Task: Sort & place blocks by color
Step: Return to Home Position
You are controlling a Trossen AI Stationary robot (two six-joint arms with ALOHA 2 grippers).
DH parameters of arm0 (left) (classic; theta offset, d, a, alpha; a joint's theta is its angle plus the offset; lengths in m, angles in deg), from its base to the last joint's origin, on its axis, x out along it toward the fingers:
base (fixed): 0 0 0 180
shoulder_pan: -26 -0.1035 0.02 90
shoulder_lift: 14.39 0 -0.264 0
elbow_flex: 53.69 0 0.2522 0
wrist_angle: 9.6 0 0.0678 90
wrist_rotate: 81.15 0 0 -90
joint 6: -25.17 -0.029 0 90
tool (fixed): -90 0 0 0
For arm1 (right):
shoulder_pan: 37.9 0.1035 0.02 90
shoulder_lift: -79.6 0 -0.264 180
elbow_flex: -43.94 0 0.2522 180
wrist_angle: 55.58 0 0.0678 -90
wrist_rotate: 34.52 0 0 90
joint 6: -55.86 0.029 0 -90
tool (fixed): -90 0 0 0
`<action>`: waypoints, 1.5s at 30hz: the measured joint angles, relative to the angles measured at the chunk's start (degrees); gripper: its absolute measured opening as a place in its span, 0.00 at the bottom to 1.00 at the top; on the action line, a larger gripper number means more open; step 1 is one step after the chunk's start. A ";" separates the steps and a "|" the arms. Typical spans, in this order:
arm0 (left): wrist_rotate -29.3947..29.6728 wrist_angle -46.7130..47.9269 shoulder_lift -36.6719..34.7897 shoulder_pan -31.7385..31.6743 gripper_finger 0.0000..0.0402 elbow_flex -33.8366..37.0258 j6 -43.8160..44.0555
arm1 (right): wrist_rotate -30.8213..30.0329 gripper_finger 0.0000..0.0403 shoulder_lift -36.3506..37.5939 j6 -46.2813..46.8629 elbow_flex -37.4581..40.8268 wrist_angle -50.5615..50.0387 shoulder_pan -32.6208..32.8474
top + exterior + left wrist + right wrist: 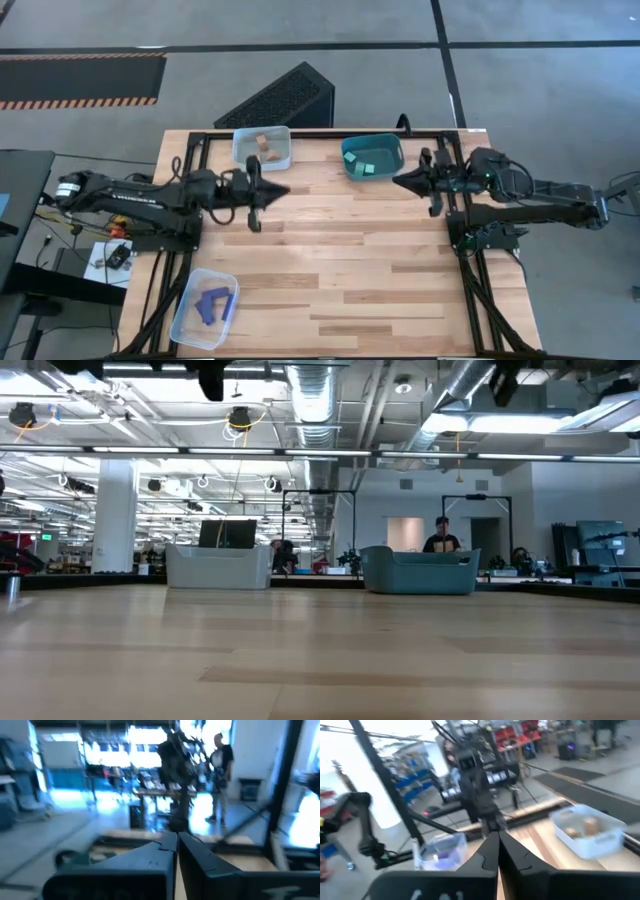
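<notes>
Well, both my hands are empty and pinched closed: the left gripper hangs over the table's left half with its fingers pointing toward the middle, and the right gripper faces it from the other side, the two well apart with bare boards between them. In each wrist view my own fingers meet at the tips with nothing between them. Nothing I have to sort lies in front of either hand. The tan cubes sit in the grey bin at the far edge, just beyond my left gripper; the teal cubes sit in the teal bin, just beside and beyond my right gripper; the blue bars lie heaped in the clear bin at the near left corner, beside my left arm's base and far from my right. Their long axes cross one another in the heap, so I cannot name one direction. I see no block loose on the boards, so I judge the sorting done and the move in hand a plain pull home: each arm is stretched well above the boards and nearly level, and should fold toward its own base without swinging sideways into the bin next to it.
</notes>
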 joint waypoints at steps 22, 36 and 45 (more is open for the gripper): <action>2.62 -9.54 -5.78 -10.03 0.00 15.05 -4.81 | -6.42 0.01 29.92 -10.74 16.55 -14.03 2.21; -3.20 -0.81 -28.43 -9.29 0.00 25.35 -4.53 | 3.49 0.01 35.39 -18.55 20.24 -9.58 2.31; 1.65 2.68 -35.82 -3.27 0.00 30.74 -4.73 | 5.44 0.00 35.39 -18.14 31.46 6.68 4.02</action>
